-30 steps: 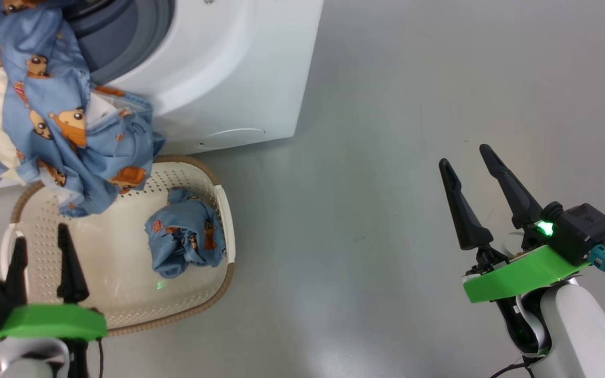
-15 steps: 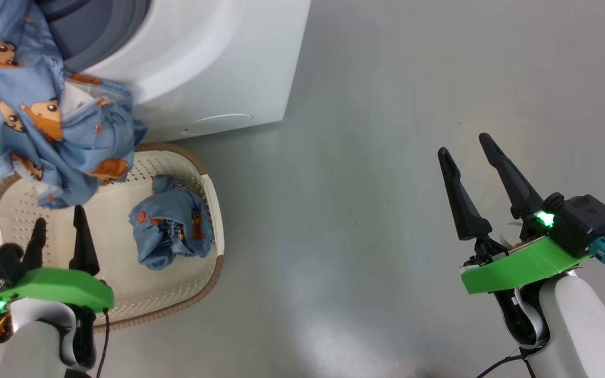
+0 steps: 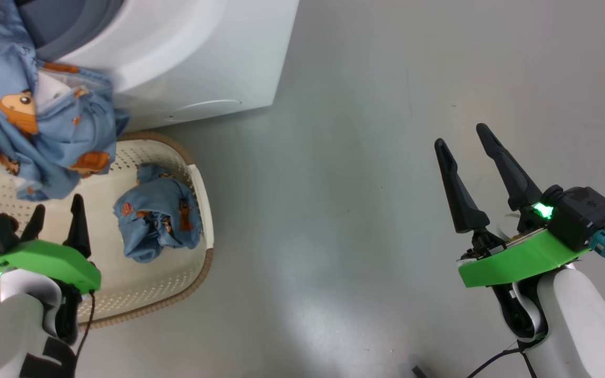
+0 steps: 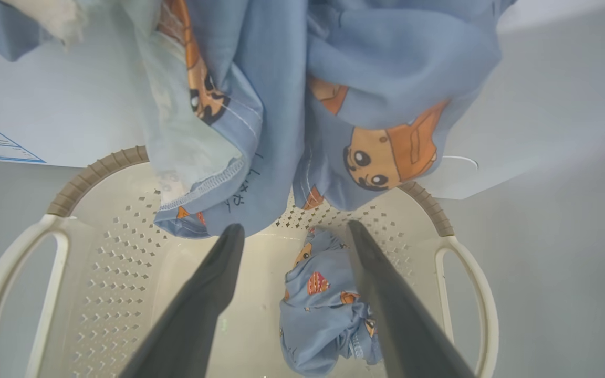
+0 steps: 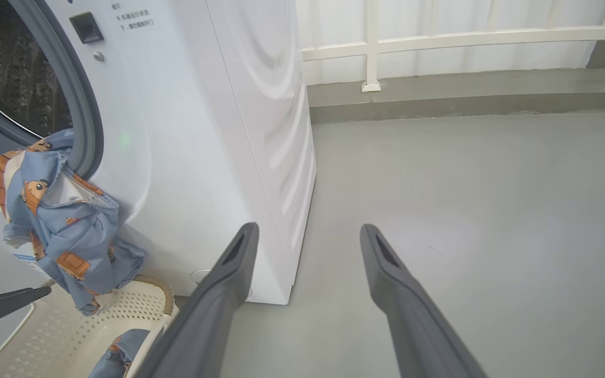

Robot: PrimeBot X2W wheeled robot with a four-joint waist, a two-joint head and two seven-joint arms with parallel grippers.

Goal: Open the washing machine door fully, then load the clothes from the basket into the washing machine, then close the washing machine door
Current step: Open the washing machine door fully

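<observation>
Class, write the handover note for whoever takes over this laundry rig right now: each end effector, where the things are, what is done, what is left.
Left end effector: open, empty, above the basket.
Right end effector: open, empty, over the floor.
Washing machine: drum mouth uncovered.
A hanging garment drapes from the mouth down over the basket; a bunched garment lies in the basket.
Done: door opened, one garment partly loaded.
Left: push the hanging garment in, load the bunched garment, close the door.

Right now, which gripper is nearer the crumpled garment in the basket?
Left. The left gripper hovers over the basket beside the garment; the right gripper is far off over the floor.
</observation>
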